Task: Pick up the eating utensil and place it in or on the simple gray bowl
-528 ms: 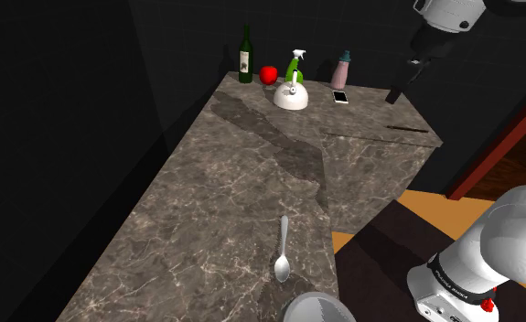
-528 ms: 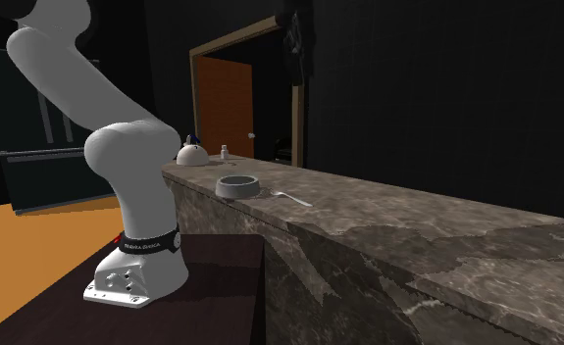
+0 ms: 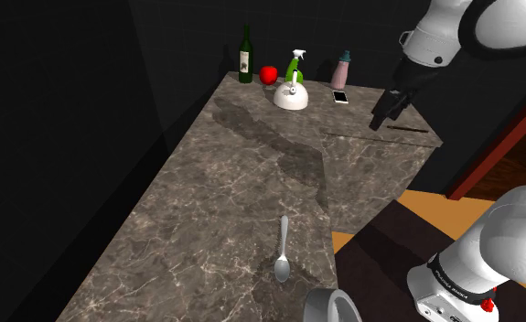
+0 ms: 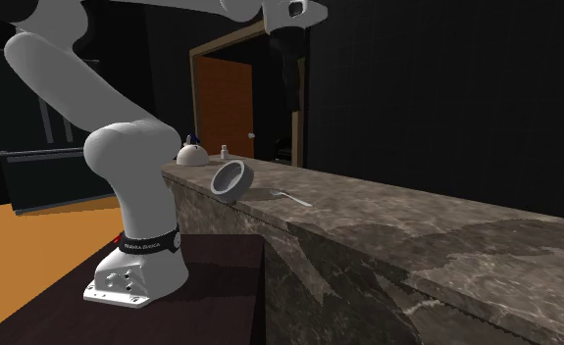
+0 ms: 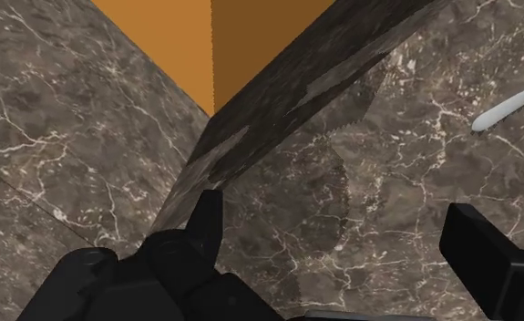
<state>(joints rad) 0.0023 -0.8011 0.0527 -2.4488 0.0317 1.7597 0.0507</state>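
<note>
A silver spoon [image 3: 283, 249] lies on the marble counter [image 3: 224, 192], bowl end toward the near edge. In the second exterior view the spoon [image 4: 291, 199] rests just beyond the grey bowl [image 4: 230, 179]. That bowl is tipped on its side at the counter's edge, and from the shoulder it is a grey bowl [image 3: 330, 306] leaning over the edge. My black gripper [image 3: 382, 112] hangs high above the far part of the counter, well away from both. In the wrist view the gripper [image 5: 342, 242] is open, with nothing between its fingers [image 5: 205, 217]; the spoon's handle [image 5: 510, 108] shows off to one side.
At the counter's far end stand a white kettle [image 3: 291, 96], a green bottle [image 3: 245, 55], a red object [image 3: 268, 74], a spray bottle [image 3: 295, 62], a pinkish bottle [image 3: 344, 69] and a phone [image 3: 340, 96]. Orange floor [image 3: 439, 215] lies beside the counter, near the arm's base [image 4: 132, 274].
The bowl, upright before, has tipped onto its side over the counter's edge. The arm has swung lower and toward the shoulder view's left. The spoon has not moved.
</note>
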